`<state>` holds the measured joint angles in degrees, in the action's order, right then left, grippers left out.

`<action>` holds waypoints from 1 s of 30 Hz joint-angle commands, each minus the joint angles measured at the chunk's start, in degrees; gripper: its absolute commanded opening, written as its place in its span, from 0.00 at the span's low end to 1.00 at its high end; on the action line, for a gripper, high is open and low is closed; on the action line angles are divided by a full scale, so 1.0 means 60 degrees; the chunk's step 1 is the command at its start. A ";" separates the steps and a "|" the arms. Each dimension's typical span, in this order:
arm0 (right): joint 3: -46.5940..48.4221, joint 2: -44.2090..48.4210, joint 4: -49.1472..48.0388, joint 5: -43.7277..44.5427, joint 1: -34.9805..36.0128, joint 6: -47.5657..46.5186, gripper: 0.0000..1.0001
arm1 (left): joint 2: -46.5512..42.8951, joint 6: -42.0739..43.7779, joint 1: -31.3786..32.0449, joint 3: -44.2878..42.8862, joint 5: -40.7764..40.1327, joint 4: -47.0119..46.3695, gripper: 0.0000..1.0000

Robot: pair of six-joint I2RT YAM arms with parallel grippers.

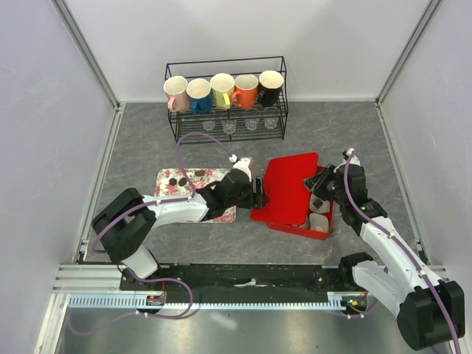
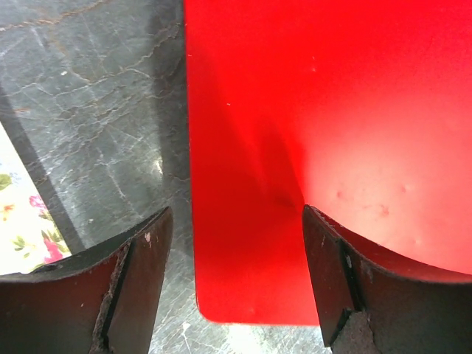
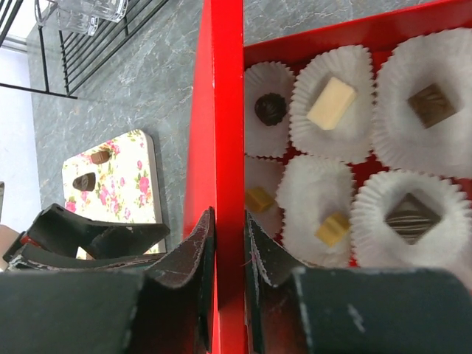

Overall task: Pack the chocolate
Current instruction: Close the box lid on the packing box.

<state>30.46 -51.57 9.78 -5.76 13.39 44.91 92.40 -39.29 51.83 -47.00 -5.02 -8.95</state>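
While the left gripper [image 1: 258,192] hangs at the left edge of the red lid [image 1: 291,181] in the overhead view, the three chocolates [image 1: 176,180] not yet packed sit on the floral tray [image 1: 214,175] behind it, back along its own forearm. The right gripper [image 1: 318,186] is on the far side of the lid from them, so I judge the left arm much the nearer. The box [image 1: 299,230] lies on the right gripper's side.

From the left wrist, my fingers stand wide apart and grasp nothing. The lid's edge runs between them, straight away from the camera, with one finger over bare table [image 2: 96,96] and the other over red.

From the right wrist, the jaws are pinched on the lid, seen edge-on and running straight ahead of them. To their right, six packed pieces sit in white paper cups [image 3: 346,59]. To their left, across bare table, the tray carries the last three. To fetch those, I reckon the left gripper must back off the lid.
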 commanded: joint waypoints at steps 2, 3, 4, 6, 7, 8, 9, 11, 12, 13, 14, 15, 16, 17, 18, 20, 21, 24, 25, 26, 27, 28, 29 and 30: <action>0.0284 0.0142 0.1372 0.1004 -0.0078 -0.0893 0.09 | -0.0383 -0.0220 -0.0011 -0.0179 0.0046 -0.0486 0.78; 0.0372 0.0187 0.1402 0.0743 -0.0107 -0.0892 0.09 | -0.0487 -0.0205 -0.0011 -0.0150 0.0002 -0.0500 0.78; 0.0547 0.0245 0.1475 0.0711 -0.0122 -0.0878 0.09 | -0.0575 -0.0118 -0.0011 -0.0135 -0.0071 -0.0471 0.78; 0.0709 0.0318 0.1534 0.0711 -0.0195 -0.0892 0.10 | -0.0765 -0.0059 -0.0011 -0.0135 -0.0130 -0.0428 0.78; 0.0840 0.0319 0.1621 0.0725 -0.0239 -0.0950 0.11 | -0.0810 -0.0015 -0.0011 -0.0149 -0.0160 -0.0413 0.78; 0.0900 0.0304 0.1665 0.0711 -0.0283 -0.0980 0.11 | -0.0839 -0.0015 -0.0026 -0.0150 -0.0175 -0.0413 0.78; 0.0973 0.0275 0.1709 0.0711 -0.0370 -0.1038 0.11 | -0.0839 -0.0029 -0.0011 -0.0150 -0.0175 -0.0413 0.78; 0.1105 0.0158 0.1812 0.0667 -0.0444 -0.1170 0.14 | -0.0796 -0.0029 -0.0011 -0.0164 -0.0160 -0.0471 0.78; 0.1134 0.0114 0.1856 0.0652 -0.0488 -0.1185 0.16 | -0.0767 -0.0029 -0.0011 -0.0164 -0.0131 -0.0486 0.78; 0.1164 0.0027 0.1929 0.0623 -0.0503 -0.1200 0.18 | -0.0708 -0.0058 -0.0011 -0.0164 -0.0073 -0.0544 0.78; 0.1164 -0.0018 0.1958 0.0637 -0.0517 -0.1215 0.20 | -0.0693 -0.0073 -0.0011 -0.0150 -0.0058 -0.0559 0.78; 0.1149 -0.0047 0.1973 0.0652 -0.0561 -0.1200 0.20 | -0.0693 -0.0088 -0.0011 -0.0150 -0.0029 -0.0603 0.78; 0.1120 -0.0120 0.2031 0.0667 -0.0605 -0.1200 0.21 | -0.0679 -0.0088 -0.0011 -0.0106 0.0030 -0.0690 0.78; 0.1106 -0.0135 0.2061 0.0652 -0.0649 -0.1171 0.20 | -0.0678 -0.0088 -0.0011 -0.0091 0.0059 -0.0720 0.78; 0.1091 -0.0150 0.2105 0.0667 -0.0664 -0.1156 0.21 | -0.0664 -0.0073 -0.0011 -0.0120 0.0074 -0.0735 0.78; 0.1091 -0.0150 0.2163 0.0740 -0.0751 -0.1156 0.21 | -0.0576 -0.0029 -0.0026 -0.0106 0.0118 -0.0778 0.79; 0.1134 -0.0150 0.2222 0.0726 -0.0766 -0.1171 0.20 | -0.0561 -0.0029 -0.0011 -0.0120 0.0133 -0.0793 0.79; 0.1251 -0.0106 0.2208 0.0404 -0.0781 -0.1142 0.08 | -0.0532 -0.0044 -0.0011 -0.0077 0.0148 -0.0852 0.79; 0.1295 -0.0091 0.2179 0.0287 -0.0796 -0.1112 0.04 | -0.0575 -0.0044 -0.0011 -0.0062 0.0119 -0.0852 0.79; 0.1339 -0.0062 0.2164 0.0040 -0.0796 -0.1069 0.02 | -0.0677 -0.0058 -0.0026 -0.0033 0.0075 -0.0852 0.79; 0.1470 -0.0076 0.2120 -0.0050 -0.0796 -0.0981 0.00 | -0.0780 -0.0073 -0.0055 0.0026 -0.0013 -0.0867 0.79; 0.1530 -0.0033 0.2091 -0.0181 -0.0796 -0.0937 0.00 | -0.0882 -0.0146 -0.0069 0.0084 -0.0043 -0.0881 0.79; 0.1588 0.0011 0.2033 -0.0270 -0.0810 -0.0864 0.00 | -0.1115 -0.0204 -0.0142 0.0157 -0.0043 -0.0910 0.79; 0.1676 0.0055 0.1916 -0.0503 -0.0810 -0.0791 0.00 | -0.1263 -0.0277 -0.0273 0.0332 -0.0043 -0.1012 0.79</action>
<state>36.91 -52.12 21.10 -6.00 8.80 40.29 88.92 -39.27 51.72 -46.78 -4.36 -11.42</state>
